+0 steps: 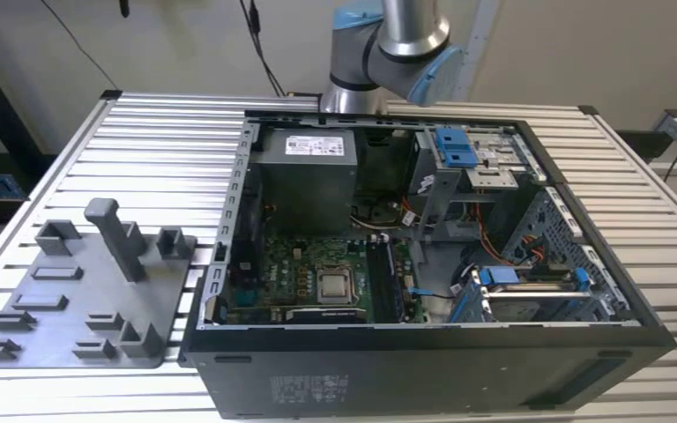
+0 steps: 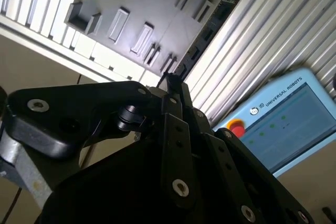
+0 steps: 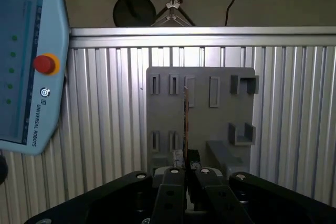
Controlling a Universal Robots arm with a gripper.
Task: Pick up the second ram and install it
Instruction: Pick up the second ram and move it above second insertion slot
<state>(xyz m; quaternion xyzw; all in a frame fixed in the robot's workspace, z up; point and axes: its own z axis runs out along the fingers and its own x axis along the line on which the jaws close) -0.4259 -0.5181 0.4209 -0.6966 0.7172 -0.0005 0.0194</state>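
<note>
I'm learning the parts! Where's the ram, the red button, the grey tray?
second ram (image 2: pixel 206 32), second wrist view, middle of its board.
red button (image 3: pixel 44 64), first wrist view, its round top.
grey tray (image 3: pixel 202 123), first wrist view, bare flat part.

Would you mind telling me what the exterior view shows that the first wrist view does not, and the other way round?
Of the two, the exterior view adds the open computer case with its motherboard and blue drive-bay clips, plus the arm's elbow joint past the case. The first wrist view adds the gripper shut on the second ram, seen edge-on, and a teach pendant with a red button. Both show the grey fixture plate lying on the slatted table.
</note>
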